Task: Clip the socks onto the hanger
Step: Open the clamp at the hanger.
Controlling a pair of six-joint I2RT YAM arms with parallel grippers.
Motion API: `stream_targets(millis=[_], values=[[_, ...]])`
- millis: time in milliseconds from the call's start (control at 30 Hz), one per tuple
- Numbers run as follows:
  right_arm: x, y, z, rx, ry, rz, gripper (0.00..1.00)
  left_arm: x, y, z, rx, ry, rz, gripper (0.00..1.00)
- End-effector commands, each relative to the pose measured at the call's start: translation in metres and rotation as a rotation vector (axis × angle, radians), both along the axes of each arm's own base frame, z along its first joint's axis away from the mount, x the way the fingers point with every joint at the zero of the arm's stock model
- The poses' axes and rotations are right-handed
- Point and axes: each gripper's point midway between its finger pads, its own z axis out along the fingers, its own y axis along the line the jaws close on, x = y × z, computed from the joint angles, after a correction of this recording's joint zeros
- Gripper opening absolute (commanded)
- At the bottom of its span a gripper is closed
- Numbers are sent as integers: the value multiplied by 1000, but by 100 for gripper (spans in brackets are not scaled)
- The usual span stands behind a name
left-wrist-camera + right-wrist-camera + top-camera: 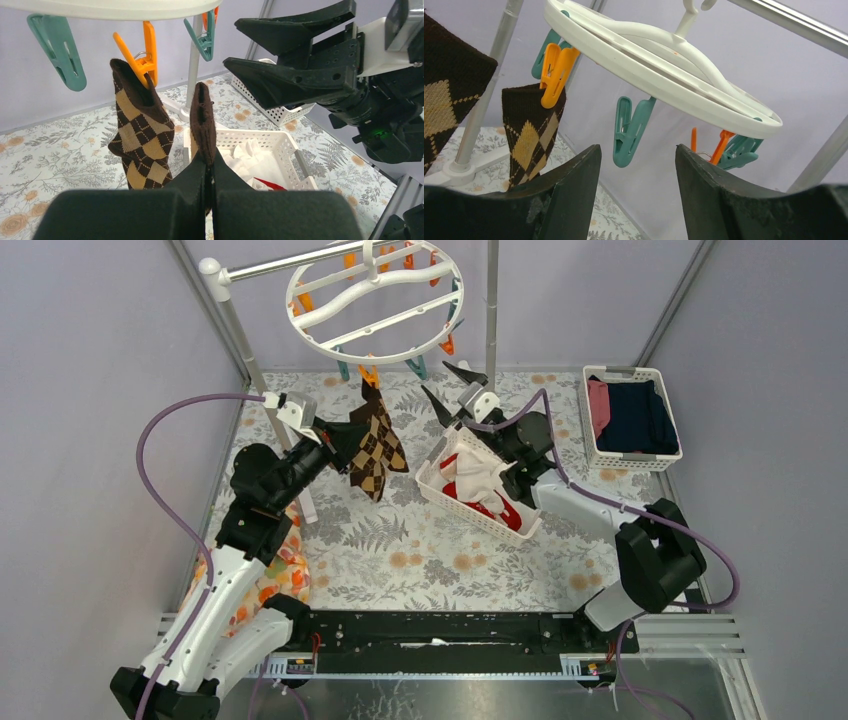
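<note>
Lavender walls ring the table; left gripper, shut on one argyle sock, holds it beside its clipped mate under the hanger rim; right gripper, jaws apart and empty, faces a teal clothespin, free air between; other socks fill the basket

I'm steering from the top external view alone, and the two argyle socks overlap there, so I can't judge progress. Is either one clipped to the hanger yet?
Observer: Yes. In the left wrist view, one argyle sock hangs by its cuff from an orange clothespin on the hanger.
Operator: And the other?
Observer: The second argyle sock is unclipped. The left gripper has its fingers shut on it, cuff pointing up.
Operator: What is the right arm facing?
Observer: The right wrist view shows the right gripper with open fingers framing a free teal clothespin, not touching it.
</note>
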Motion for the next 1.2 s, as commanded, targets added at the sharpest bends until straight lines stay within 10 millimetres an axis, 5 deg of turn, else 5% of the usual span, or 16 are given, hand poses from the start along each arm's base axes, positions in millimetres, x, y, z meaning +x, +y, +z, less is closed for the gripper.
stream_targets(millis=[0,400,933,1167], values=[[-7,13,30,86,-58,22,64,-3,0,10,-14,-34,-14,0],[2,24,37,177,-151,-211,71,-2,-1,7,-8,-30,-13,0],[-3,37,49,274,-340,-523,65,-3,1,9,-7,-38,-7,0],[0,32,53,363,-271,-527,63,-5,3,12,-8,-50,-1,0]])
